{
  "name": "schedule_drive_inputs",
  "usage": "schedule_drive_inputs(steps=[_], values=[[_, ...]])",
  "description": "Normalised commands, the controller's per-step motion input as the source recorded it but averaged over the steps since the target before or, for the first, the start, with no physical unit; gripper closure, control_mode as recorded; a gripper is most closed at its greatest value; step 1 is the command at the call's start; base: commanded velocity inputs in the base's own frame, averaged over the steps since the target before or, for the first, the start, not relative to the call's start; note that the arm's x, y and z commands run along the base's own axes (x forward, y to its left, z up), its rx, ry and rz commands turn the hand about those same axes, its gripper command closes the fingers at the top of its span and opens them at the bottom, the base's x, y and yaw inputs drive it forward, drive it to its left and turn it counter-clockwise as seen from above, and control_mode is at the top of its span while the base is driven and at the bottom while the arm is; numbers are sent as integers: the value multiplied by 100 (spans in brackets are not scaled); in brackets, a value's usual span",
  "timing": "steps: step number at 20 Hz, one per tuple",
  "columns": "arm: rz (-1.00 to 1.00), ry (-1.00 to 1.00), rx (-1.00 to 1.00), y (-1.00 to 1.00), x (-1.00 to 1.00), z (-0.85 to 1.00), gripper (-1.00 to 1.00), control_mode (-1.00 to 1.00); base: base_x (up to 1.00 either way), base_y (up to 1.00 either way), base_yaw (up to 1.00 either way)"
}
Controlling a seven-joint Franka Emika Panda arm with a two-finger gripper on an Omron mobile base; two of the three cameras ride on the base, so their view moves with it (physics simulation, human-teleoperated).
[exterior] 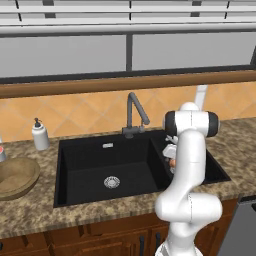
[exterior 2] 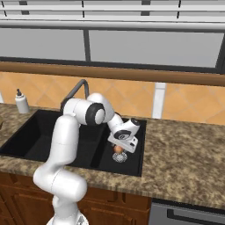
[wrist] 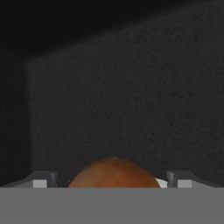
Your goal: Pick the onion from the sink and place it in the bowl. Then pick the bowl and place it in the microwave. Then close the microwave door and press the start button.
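Observation:
The onion (wrist: 113, 175) sits between my fingertips (wrist: 41, 182), a reddish-tan ball low in the hand view. My gripper (exterior 2: 117, 148) reaches down into the narrower right basin of the black sink (exterior: 85, 167) and is open around the onion (exterior 2: 117, 149), just above that basin's silver drain (exterior 2: 120, 157). From the left base view my forearm hides most of the onion (exterior: 172, 162). The brown wooden bowl (exterior: 15, 177) rests on the counter left of the sink, far from the gripper. The microwave is out of view.
A dark grey gooseneck tap (exterior: 134, 112) stands behind the sink, between the basins. A white soap dispenser (exterior: 40, 135) is on the counter at the back left. The wide basin holds only its drain (exterior: 111, 182). Speckled granite counter (exterior 2: 184, 154) stretches to the right.

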Motion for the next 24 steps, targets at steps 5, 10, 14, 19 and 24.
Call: schedule_drive_inputs(steps=[5, 10, 14, 19, 24], values=[[0, 0, 0, 0, -43, -20, -100, -100, 0, 0, 0], [0, 0, 0, 6, -34, -30, 100, -100, 0, 0, 0], [0, -1, 0, 16, -14, -13, 100, -100, 0, 0, 0], [0, -16, -5, 7, -59, 49, 100, -100, 0, 0, 0], [0, -15, -9, 1, -93, 100, 100, -100, 0, 0, 0]])
